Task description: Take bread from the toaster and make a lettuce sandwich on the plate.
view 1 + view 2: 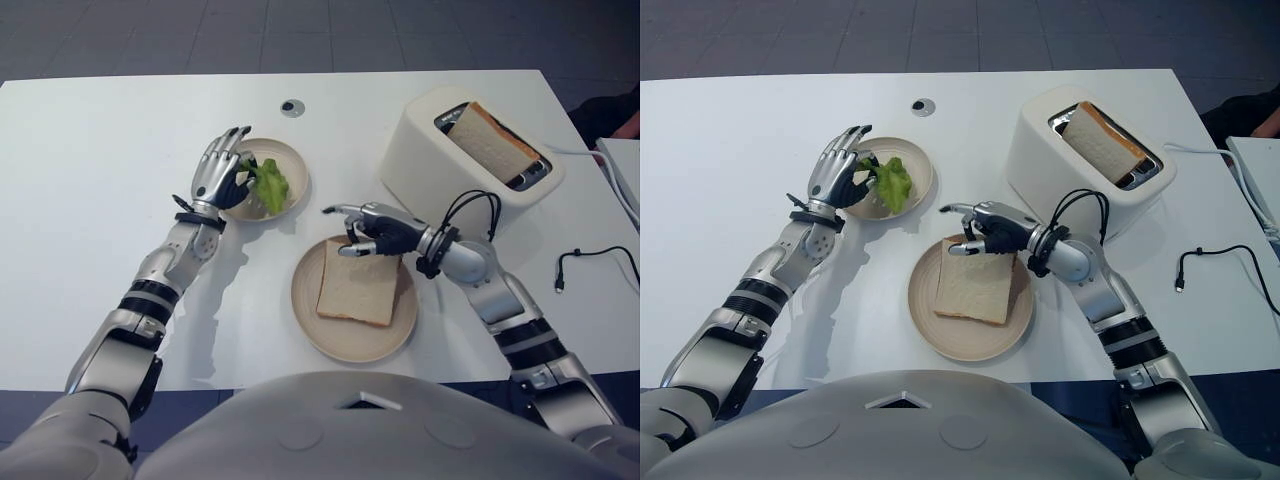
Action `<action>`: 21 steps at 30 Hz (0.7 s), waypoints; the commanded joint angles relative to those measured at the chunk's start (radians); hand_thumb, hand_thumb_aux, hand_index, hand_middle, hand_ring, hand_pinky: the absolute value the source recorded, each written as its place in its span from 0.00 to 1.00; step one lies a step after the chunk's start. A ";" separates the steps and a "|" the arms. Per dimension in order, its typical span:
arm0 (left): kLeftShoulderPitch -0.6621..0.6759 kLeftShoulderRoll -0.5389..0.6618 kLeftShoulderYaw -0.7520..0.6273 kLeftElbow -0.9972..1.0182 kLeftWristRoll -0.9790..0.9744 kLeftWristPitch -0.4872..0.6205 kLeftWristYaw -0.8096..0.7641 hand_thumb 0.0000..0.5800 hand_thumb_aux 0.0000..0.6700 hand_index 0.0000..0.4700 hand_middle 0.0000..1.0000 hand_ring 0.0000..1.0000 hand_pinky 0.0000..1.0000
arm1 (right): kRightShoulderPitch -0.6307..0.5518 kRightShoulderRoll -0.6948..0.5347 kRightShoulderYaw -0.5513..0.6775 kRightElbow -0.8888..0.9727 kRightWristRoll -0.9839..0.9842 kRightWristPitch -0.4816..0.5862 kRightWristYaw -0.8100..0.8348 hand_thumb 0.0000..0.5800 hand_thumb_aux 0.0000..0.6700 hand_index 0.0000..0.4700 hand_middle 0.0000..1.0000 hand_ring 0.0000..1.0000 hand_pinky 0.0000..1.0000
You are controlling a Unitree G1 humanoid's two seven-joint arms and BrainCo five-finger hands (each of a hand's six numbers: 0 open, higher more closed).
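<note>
So the white worktop (100, 150) had the toaster (430, 165) sitting at the far right. One toaster slice (495, 142) was standing in its slot, poking up out of the top.

Near the middle was the plate (305, 300), with a bread slice (360, 290) lying flat on it, a bit toward the plate's right side.

The right robot hand (380, 232) was over the far edge of that plate. It was hovering just above the far left corner of the bread slice, with one finger sticking out to the left. As far as I could make out it wasn't pinched on that corner, and the slice itself was flat on the plate.

Left of the toaster and a little farther back than the plate was a small dish (292, 160) holding the lettuce (270, 185), a crumpled green leaf. The left robot hand (222, 172) was at the dish's left side, palm turned toward the leaf and right up against it. Honestly I couldn't tell whether it had a grip on the lettuce or was just touching it.

Other bits: a small round black thing (291, 106) was set in the worktop at the far middle. A loose black cable (600, 255) lay at the right edge, well apart from the plate.
</note>
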 commanded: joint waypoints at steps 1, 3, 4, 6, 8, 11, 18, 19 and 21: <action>0.024 0.001 0.013 -0.057 -0.037 -0.067 -0.010 1.00 1.00 1.00 0.00 0.00 0.00 | 0.003 -0.004 -0.042 -0.006 0.021 0.006 -0.019 0.00 0.00 0.00 0.80 0.80 0.80; 0.033 -0.002 0.016 -0.078 -0.058 -0.107 -0.022 1.00 1.00 1.00 0.00 0.00 0.00 | 0.007 -0.003 -0.043 -0.002 0.015 0.004 -0.024 0.00 0.00 0.00 0.77 0.77 0.77; 0.038 -0.006 0.016 -0.089 -0.072 -0.129 -0.030 1.00 1.00 1.00 0.00 0.00 0.00 | 0.008 -0.001 -0.049 -0.004 0.016 0.004 -0.030 0.00 0.00 0.00 0.76 0.76 0.76; 0.046 -0.012 0.014 -0.101 -0.096 -0.173 -0.048 1.00 1.00 1.00 0.00 0.00 0.00 | 0.006 0.004 -0.064 -0.007 0.024 0.007 -0.042 0.00 0.00 0.00 0.75 0.75 0.75; 0.051 -0.020 0.014 -0.110 -0.114 -0.206 -0.065 1.00 1.00 1.00 0.00 0.00 0.00 | 0.002 0.009 -0.075 -0.010 0.033 0.008 -0.048 0.00 0.00 0.00 0.75 0.75 0.75; 0.064 -0.031 0.012 -0.138 -0.148 -0.275 -0.097 1.00 1.00 1.00 0.00 0.00 0.00 | 0.001 0.019 -0.101 -0.035 0.064 0.011 -0.061 0.00 0.00 0.00 0.75 0.75 0.75; 0.145 -0.044 -0.060 -0.233 -0.237 -0.475 -0.252 1.00 1.00 1.00 0.00 0.00 0.00 | 0.001 0.056 -0.219 -0.152 0.225 0.070 -0.089 0.00 0.00 0.00 0.69 0.69 0.69; 0.160 -0.042 -0.069 -0.240 -0.247 -0.500 -0.276 1.00 1.00 1.00 0.00 0.00 0.00 | 0.002 0.054 -0.230 -0.162 0.238 0.077 -0.086 0.00 0.00 0.00 0.69 0.69 0.69; 0.190 -0.038 -0.093 -0.241 -0.257 -0.539 -0.326 1.00 1.00 1.00 0.00 0.00 0.00 | 0.007 0.048 -0.247 -0.180 0.256 0.090 -0.078 0.00 0.00 0.00 0.69 0.69 0.69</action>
